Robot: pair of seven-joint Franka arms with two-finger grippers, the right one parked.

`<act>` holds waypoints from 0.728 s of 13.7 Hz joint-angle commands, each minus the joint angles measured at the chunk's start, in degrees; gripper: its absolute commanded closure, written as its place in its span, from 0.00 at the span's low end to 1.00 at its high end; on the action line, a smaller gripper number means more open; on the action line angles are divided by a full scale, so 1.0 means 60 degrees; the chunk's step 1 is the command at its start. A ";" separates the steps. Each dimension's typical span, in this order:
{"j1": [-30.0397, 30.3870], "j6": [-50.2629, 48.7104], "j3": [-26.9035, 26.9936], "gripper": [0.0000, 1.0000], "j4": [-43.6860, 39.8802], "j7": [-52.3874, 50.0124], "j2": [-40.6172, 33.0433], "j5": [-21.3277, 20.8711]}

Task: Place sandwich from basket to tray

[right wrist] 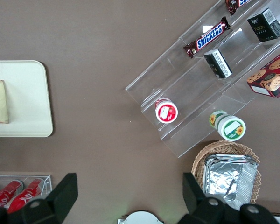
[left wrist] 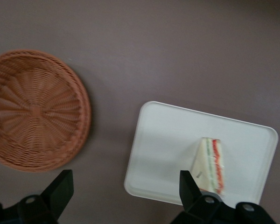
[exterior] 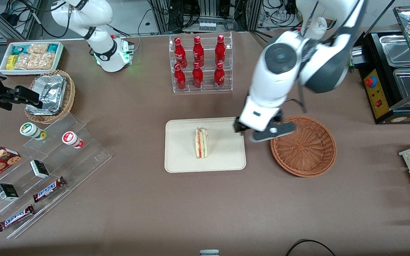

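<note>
1 sandwich (exterior: 201, 143) on 1 tray (exterior: 182, 160); 1 basket (exterior: 306, 149), bare inside per wrist view. Gripper (left wrist: 123, 189) above table btwn them, fingers spread wide, holding nothing.

Robot lab staged as a snack shop: brown table (exterior: 126, 199), cola rack (exterior: 200, 64), acrylic steps (exterior: 48, 170) with Snickers (exterior: 48, 189), hot-food warmer (exterior: 397, 71), cables (exterior: 205, 14) along the wall, gripper (exterior: 262, 132) hanging above tray edge.

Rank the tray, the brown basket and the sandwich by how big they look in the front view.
1. Tray, largest.
2. Basket, somewhat smaller.
3. Sandwich, by far the smallest, lying on the tray.
The gripper, fingers open, hovers between tray and basket.
</note>
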State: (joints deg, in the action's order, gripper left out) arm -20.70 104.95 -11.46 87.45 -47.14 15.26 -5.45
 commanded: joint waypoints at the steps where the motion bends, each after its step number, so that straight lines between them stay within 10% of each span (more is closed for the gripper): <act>1: 0.0868 -0.0367 -0.0082 0.00 0.1184 0.1071 -0.1310 0.0001; 10: 0.3871 -0.1744 -0.0067 0.00 0.1655 0.5259 -0.2864 0.0745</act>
State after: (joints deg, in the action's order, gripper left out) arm -1.09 95.89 -11.27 95.32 -20.78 1.16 -3.15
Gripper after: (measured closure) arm 0.000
